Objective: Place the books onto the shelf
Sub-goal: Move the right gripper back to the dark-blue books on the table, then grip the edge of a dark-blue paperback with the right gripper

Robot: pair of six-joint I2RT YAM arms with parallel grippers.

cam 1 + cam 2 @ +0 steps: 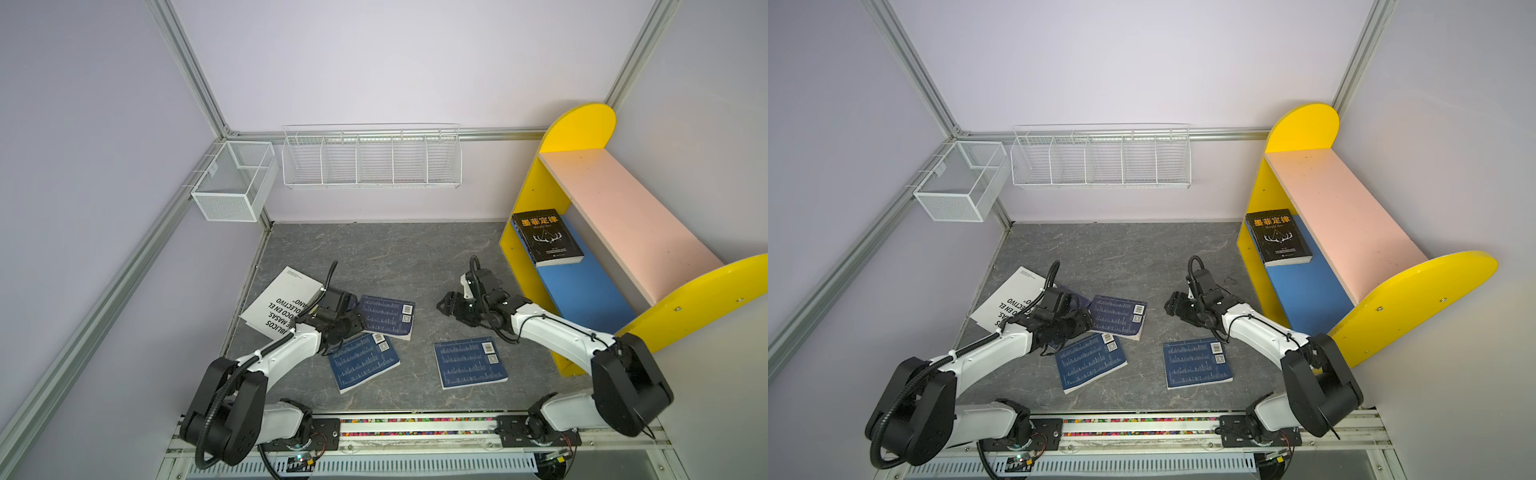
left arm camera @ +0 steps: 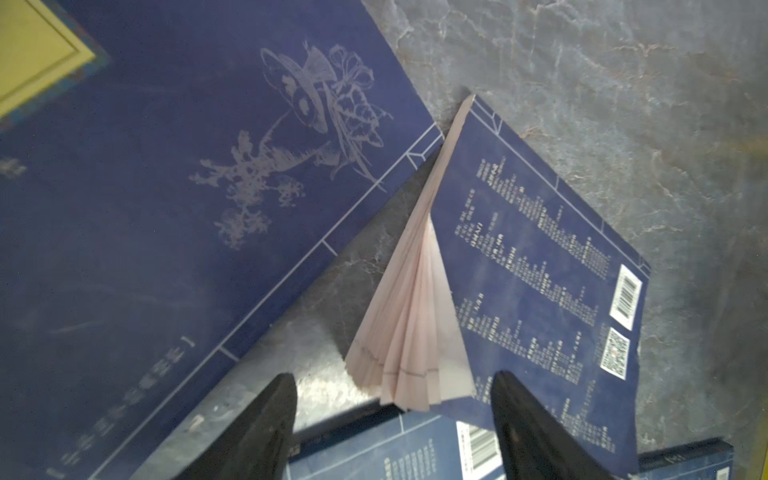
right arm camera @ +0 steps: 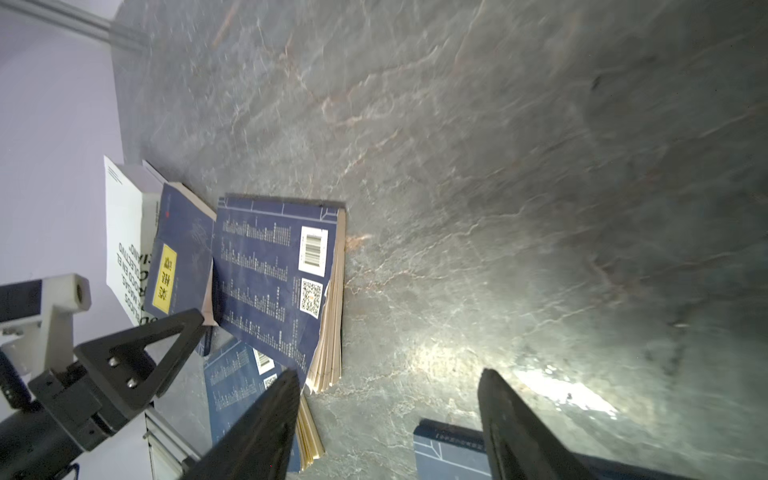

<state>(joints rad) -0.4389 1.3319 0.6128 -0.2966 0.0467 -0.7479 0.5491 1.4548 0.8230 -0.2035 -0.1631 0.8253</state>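
Observation:
A black book (image 1: 546, 237) lies on the blue lower board of the yellow shelf (image 1: 582, 291). Three navy books lie barcode side up on the grey table: one at mid-left (image 1: 386, 316), one nearer the front (image 1: 363, 361), one to the right (image 1: 469, 365). Another navy book with a yellow label (image 3: 178, 257) leans against the big white book (image 1: 278, 299). My left gripper (image 2: 395, 380) hangs open over the fanned page corner of the mid-left navy book (image 2: 540, 270), gripping nothing. My right gripper (image 3: 388, 374) is open above bare table, between the books and the shelf.
A white wire divided rack (image 1: 372, 160) hangs on the back wall and a white mesh basket (image 1: 235, 180) on the left frame. The arms' base rail (image 1: 415, 426) runs along the front edge. The shelf's pink upper board (image 1: 623, 216) carries nothing.

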